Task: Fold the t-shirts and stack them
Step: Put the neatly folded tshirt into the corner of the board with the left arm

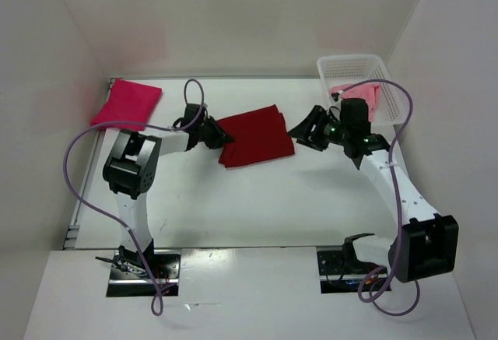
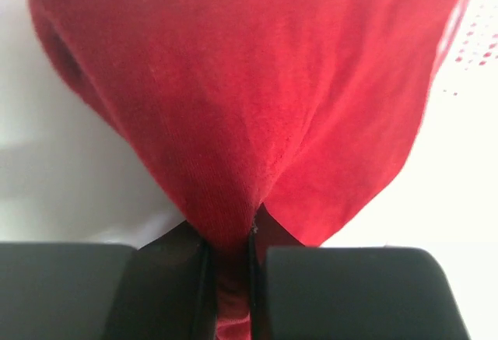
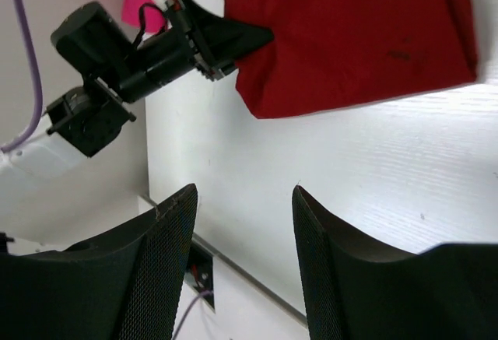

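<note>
Progress: roughly 1 of 3 done, magenta shirt (image 1: 127, 103) folded far left. Left gripper (image 2: 229, 254) pinches the folded dark red shirt (image 1: 255, 135) mid-table, right gripper (image 3: 245, 223) gapes beside it, light pink shirt (image 1: 362, 91) sits in basket (image 1: 350, 61).

The left arm (image 1: 132, 200) and the right arm (image 1: 397, 188) are runs of white links with black joint housings, each on a black base plate (image 1: 140, 274) at the near edge of the table (image 1: 257, 215). A lilac cable (image 1: 74, 161) loops loosely along each. The right gripper (image 3: 243, 192) has black wedge fingers (image 3: 167, 278) with finely ribbed inner faces.
</note>
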Controlling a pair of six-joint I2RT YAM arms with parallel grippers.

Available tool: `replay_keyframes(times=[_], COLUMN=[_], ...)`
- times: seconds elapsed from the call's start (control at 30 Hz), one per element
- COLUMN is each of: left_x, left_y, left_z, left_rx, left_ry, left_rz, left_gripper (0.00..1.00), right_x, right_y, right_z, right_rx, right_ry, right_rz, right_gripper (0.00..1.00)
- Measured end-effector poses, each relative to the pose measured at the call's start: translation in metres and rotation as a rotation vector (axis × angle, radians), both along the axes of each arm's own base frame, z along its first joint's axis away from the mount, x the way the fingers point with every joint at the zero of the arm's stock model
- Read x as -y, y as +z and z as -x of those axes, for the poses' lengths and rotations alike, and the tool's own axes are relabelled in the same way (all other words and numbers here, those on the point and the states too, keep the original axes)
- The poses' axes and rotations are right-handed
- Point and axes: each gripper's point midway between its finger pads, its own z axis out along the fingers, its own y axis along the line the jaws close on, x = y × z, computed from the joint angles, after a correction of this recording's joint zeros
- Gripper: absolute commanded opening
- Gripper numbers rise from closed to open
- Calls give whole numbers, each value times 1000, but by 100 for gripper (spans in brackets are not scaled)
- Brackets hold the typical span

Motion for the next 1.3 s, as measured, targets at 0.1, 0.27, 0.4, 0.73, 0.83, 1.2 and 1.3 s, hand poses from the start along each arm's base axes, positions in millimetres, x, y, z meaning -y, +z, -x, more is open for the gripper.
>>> replay_keyframes(times=[0.1, 0.27, 0.4, 0.73, 0.83, 1.2, 1.3], left_x=[0, -18, -74, -352, -397, -358, -335], left_y=[23, 89, 144, 146, 81, 136, 153], left_z=[-20, -71, -113, -101, -40, 50, 51], left_rx=[51, 196, 314, 348, 172, 235, 294], left_ry=[-4, 18, 98, 569, 731, 847, 787], left_rz=[-22, -21, -27, -136, -128, -169, -183], left_gripper=[1, 0, 0, 86, 100, 100, 100], right_x=[17, 18, 16, 11, 10, 11, 16], right_y=[11, 13, 13, -5, -11, -30, -25], right_z=[-5, -3, -2, -2, -2, -8, -21], right_rx=[21, 17, 12, -39, -56, -90, -69], right_ry=[-57, -55, -46, 0, 17, 41, 10], right_rz=[-19, -36, -43, -43, -41, -6, 36], right_gripper=[58, 58, 58, 58, 58, 24, 7])
